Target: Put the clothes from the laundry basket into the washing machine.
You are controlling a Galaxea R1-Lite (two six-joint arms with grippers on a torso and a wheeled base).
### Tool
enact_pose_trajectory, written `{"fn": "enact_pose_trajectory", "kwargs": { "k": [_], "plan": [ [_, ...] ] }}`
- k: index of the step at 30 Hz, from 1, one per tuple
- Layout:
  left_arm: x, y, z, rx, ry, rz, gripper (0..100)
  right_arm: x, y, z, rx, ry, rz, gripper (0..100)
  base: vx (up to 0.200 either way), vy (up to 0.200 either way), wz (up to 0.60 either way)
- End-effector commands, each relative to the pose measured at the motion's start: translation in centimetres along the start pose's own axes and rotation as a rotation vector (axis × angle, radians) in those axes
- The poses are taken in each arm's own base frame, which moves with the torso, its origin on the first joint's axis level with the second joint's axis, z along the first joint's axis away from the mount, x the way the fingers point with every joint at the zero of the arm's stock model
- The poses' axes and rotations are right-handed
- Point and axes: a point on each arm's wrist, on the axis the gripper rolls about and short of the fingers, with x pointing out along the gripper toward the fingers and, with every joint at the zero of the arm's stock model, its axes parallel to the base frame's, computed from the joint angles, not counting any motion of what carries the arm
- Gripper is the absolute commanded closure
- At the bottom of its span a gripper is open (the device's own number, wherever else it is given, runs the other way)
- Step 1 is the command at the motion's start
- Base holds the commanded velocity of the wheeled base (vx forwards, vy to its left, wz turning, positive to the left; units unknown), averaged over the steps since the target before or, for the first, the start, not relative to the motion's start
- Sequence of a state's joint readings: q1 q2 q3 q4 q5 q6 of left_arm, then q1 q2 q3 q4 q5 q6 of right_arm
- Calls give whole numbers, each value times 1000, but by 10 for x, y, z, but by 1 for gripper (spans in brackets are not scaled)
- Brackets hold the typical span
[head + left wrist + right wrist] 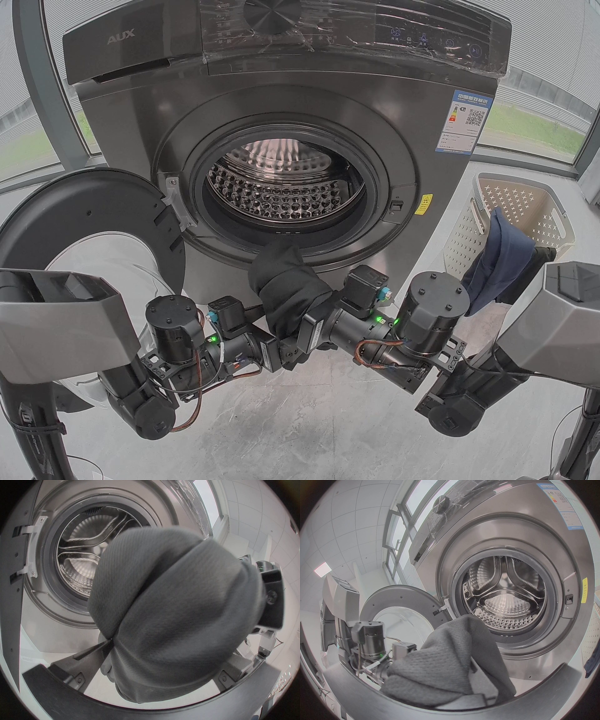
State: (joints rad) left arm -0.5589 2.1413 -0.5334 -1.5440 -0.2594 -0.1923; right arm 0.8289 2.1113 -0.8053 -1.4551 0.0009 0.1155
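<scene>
- black garment (286, 294): one bunched piece, held off the floor in front of the washing machine (125, 125), below the lip of the drum opening. It is not yet inside the drum. It is heaped over both grippers where they meet.
- left gripper (282, 355): in the left wrist view its fingers (93, 651) stand spread around the bundle. The cloth is packed between them and bulges out above and in front of them.
- right gripper (310, 329): buried under the same cloth from the opposite side, touching or just beside the left gripper. It is closed on the cloth.
- drum (281, 181): bare perforated steel, ahead of and above the left fingers, near them.
- door (81, 212): round and swung fully open on its hinge. It lies to the robot's left of the fingers, apart from them.
- laundry basket (537, 206): pale, with perforated walls. It stands on the floor beside the machine's right corner, to the robot's right of the fingers and well apart from them.
- navy garment (500, 256): draped over the basket's near rim, hanging down its outside wall, well apart from the fingers.
</scene>
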Motion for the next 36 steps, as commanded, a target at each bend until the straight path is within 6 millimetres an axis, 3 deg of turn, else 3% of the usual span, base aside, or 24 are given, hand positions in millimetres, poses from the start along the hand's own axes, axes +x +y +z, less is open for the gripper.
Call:
{"fn": "enact_pose_trajectory", "kwargs": {
  "k": [1, 11, 12, 17, 23, 29, 36],
  "plan": [
    [11, 10, -12, -6, 18, 18, 0, -1, 4, 1, 3, -1, 12, 100, 0, 0, 0],
    [30, 17, -16, 1, -14, 40, 0, -3, 9, 2, 8, -4, 11, 100, 0, 0, 0],
    [31, 18, -15, 2, -19, 47, 100, -4, 9, 2, 9, -3, 11, 100, 0, 0, 0],
    [41, 23, -10, 4, -65, 71, 100, -6, 6, 1, 14, 2, 3, 100, 0, 0, 0],
    [39, 27, -4, 5, -82, 86, 100, -13, -3, 9, 16, -7, -25, 100, 0, 0, 0],
    [25, 24, 15, 5, -118, 93, 100, -23, -45, 7, 10, 18, -147, 100, 0, 0, 0],
    [5, 12, 34, -32, -148, 82, 100, -21, -47, -17, 19, 82, -151, 100, 0, 0, 0]
  ]
}}
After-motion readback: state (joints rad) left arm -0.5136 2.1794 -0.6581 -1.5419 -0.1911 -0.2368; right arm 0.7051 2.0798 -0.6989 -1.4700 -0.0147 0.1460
